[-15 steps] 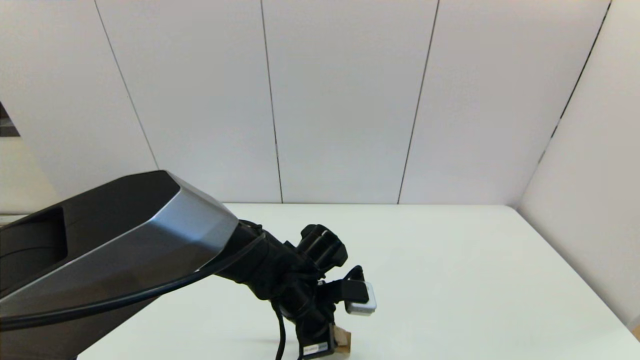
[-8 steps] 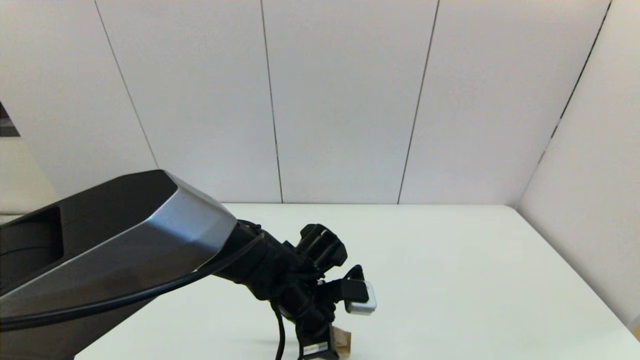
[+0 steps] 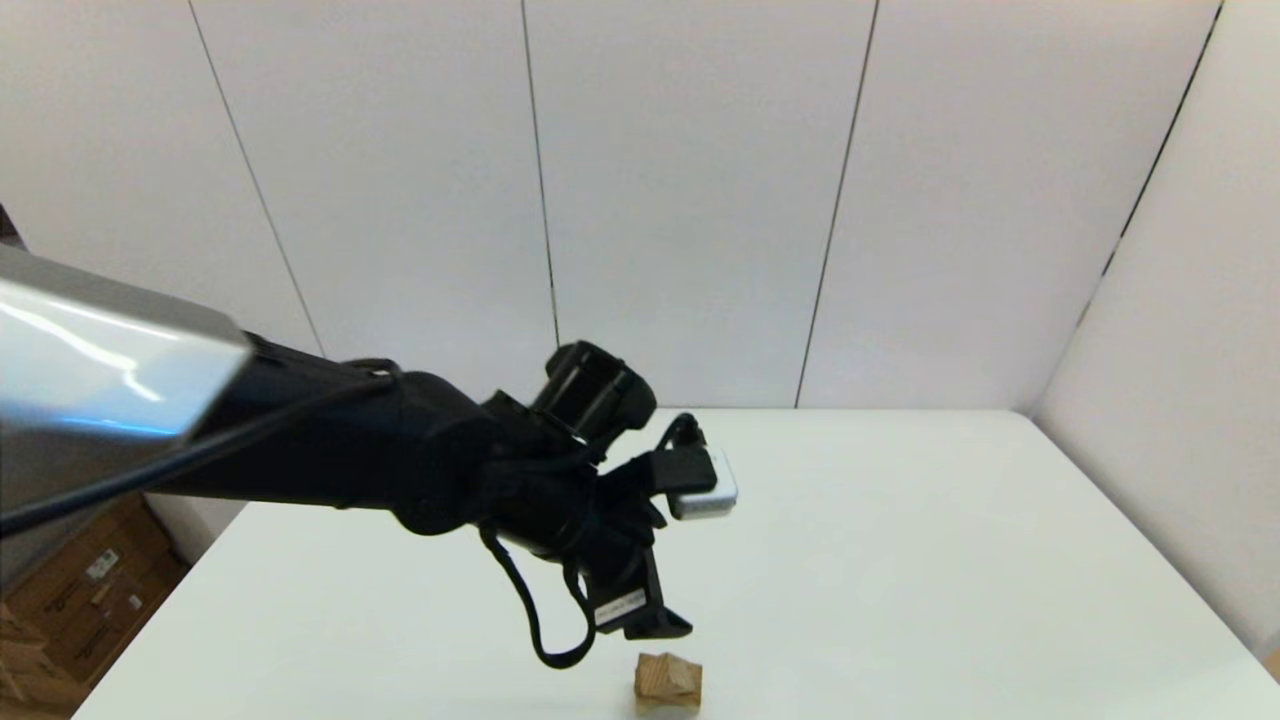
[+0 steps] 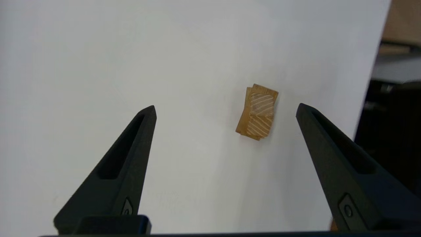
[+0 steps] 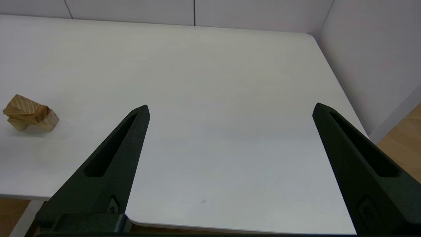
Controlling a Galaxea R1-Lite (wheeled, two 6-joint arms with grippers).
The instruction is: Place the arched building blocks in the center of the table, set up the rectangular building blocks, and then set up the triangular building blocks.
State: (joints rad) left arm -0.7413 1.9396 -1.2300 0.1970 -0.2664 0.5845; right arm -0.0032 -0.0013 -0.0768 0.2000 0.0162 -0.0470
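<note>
A white panel wall [image 3: 680, 200] stands behind, with thin dark lines running down it. Another white wall [image 3: 1190, 400] stands on the right side. Brown cardboard boxes [image 3: 80, 590] sit on the floor, low down on the left.

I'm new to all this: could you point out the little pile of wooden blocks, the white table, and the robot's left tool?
Small tan wooden block pile [image 3: 668, 681], head view: its top face.
Large white smooth table [image 3: 900, 560], head view: bare surface.
Black left tool [image 3: 645, 618], head view: between its fingertips.
</note>
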